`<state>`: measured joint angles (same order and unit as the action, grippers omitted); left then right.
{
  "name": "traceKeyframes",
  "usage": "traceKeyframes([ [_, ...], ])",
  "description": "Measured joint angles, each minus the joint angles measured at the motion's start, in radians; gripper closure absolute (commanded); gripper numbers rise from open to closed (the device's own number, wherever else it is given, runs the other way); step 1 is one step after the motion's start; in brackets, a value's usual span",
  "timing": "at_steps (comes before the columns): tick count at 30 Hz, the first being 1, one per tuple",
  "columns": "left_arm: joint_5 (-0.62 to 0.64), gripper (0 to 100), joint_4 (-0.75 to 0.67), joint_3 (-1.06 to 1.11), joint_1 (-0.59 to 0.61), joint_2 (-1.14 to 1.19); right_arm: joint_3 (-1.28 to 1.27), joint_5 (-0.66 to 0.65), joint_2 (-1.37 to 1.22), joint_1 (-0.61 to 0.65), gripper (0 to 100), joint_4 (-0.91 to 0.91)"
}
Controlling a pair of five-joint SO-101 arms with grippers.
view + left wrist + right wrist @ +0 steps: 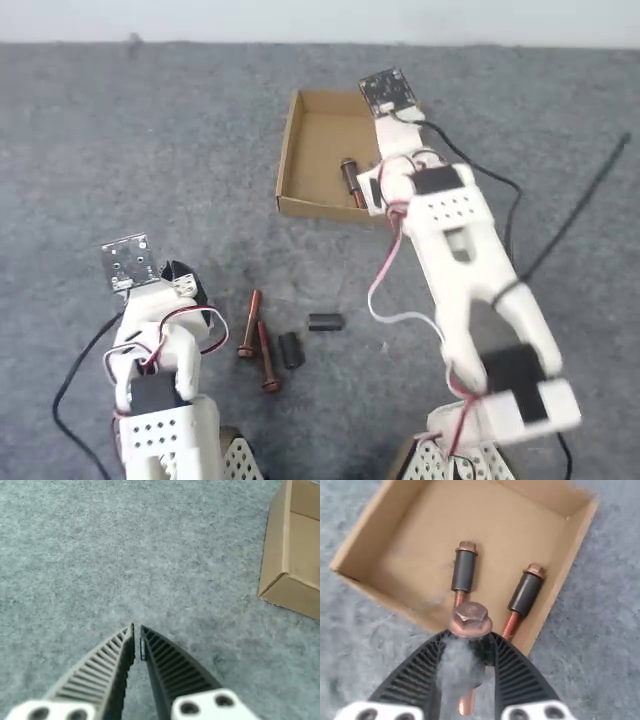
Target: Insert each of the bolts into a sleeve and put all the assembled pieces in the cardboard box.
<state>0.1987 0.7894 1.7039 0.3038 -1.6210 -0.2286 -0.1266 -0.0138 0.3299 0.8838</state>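
My right gripper (470,639) is shut on a copper bolt (469,619) that seems to carry a dark sleeve, hex head up, over the near wall of the cardboard box (366,541). Two sleeved bolts (464,570) (525,592) lie inside the box. From above, the right gripper (369,190) sits at the box's (300,135) near right corner. Two bare bolts (250,322) (266,356) and two black sleeves (290,350) (325,322) lie on the carpet. My left gripper (136,629) is shut and holds nothing, left of the bolts (178,282).
Grey carpet covers the whole table. A corner of the box (292,555) appears ahead of the left gripper. The right arm's cables (385,270) hang over the carpet right of the loose sleeves. Open carpet lies left of the box.
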Motion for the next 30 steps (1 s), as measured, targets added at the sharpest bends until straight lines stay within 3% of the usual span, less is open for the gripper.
traceKeyframes([
  [10,0.000,98,0.000,0.000,0.000,0.000,0.255,0.000,-0.307,0.000,98.9,0.026],
  [30,0.000,98,0.000,0.000,0.000,0.000,0.551,0.000,-0.614,-0.048,95.7,0.026],
])
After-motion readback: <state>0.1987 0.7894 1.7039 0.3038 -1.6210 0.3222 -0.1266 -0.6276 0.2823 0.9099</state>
